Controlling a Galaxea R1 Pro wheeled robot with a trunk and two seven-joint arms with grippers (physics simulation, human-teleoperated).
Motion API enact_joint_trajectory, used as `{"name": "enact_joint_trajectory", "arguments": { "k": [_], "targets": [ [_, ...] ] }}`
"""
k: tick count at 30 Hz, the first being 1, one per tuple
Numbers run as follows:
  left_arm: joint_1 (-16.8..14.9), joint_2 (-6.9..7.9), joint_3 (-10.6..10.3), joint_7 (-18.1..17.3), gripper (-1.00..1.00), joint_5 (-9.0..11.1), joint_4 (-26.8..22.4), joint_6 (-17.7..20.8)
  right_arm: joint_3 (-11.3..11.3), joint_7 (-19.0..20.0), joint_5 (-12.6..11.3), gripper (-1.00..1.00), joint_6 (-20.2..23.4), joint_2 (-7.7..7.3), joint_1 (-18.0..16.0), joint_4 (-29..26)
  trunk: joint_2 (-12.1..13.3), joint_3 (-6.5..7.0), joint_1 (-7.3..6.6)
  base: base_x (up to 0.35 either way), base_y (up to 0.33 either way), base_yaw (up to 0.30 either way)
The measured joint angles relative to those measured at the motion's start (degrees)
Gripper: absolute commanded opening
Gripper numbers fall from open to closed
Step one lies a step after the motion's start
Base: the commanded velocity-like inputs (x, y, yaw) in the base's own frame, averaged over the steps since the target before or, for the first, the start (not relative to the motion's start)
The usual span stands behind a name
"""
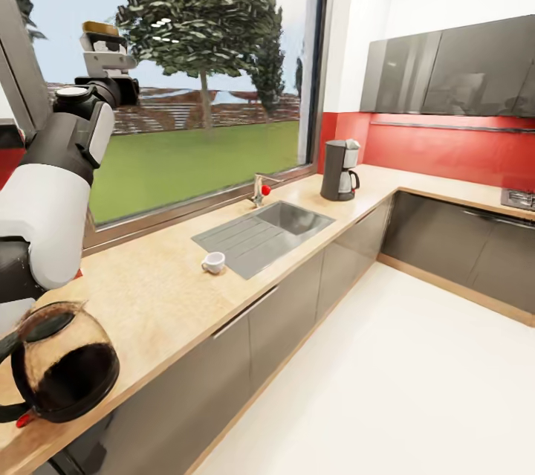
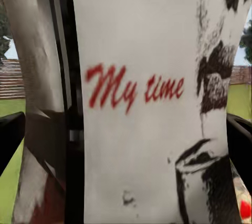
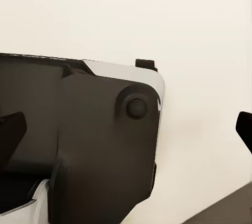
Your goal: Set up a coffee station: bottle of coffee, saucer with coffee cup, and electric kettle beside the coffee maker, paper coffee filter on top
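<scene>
Bottle of coffee (image 2: 152, 103) apparently clamped in raised left tool (image 1: 104, 51), countertop (image 1: 171, 296) edge clear

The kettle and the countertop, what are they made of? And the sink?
The electric kettle looks like clear glass: you can see through its dome, with a black, probably plastic, handle and lid. The countertop looks like light wood, with a matte grain pattern, though it could be a printed laminate. The sink looks like brushed grey metal, likely steel, dully shiny with ridges on its draining side.
</scene>
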Motion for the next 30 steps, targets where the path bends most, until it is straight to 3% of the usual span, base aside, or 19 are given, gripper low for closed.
{"name": "enact_joint_trajectory", "arguments": {
  "k": [4, 11, 20, 25, 30],
  "targets": [
    [0.06, -0.90, 0.07, -0.03, -1.00, 0.06, 0.00, -0.01, 0.00, 0.00, 0.00, 1.00, 0.00, 0.00, 0.00, 0.00, 0.00, 0.00, 0.00, 0.000, 0.000, -0.263],
    [1.36, -4.99, -0.08, -0.01, -1.00, 0.14, 0.14, -0.13, 0.00, 0.00, 0.00, 1.00, 0.00, 0.00, 0.00, 0.00, 0.00, -0.01, 0.00, 0.000, 0.000, -0.263],
    [10.75, -7.30, -0.07, -0.56, -1.00, 0.12, -0.08, -2.27, 0.00, 0.00, 0.00, 1.00, -0.06, 0.06, -0.01, -0.03, 0.02, -0.01, 0.01, 0.000, 0.000, -0.153],
    [18.13, -7.49, -0.12, -2.05, -1.00, 0.13, -0.20, -9.87, -0.08, 0.00, -0.07, 1.00, -0.15, 0.08, -0.01, -0.35, 0.02, -0.01, 0.01, 0.000, 0.000, -0.010],
    [24.97, -7.57, -0.30, -6.25, -1.00, 0.04, -0.22, -15.63, -0.23, 0.08, -0.12, 1.00, -0.99, 0.14, -0.01, -0.60, 0.01, -0.02, 0.00, 0.000, 0.000, -0.001]
  ]
}}
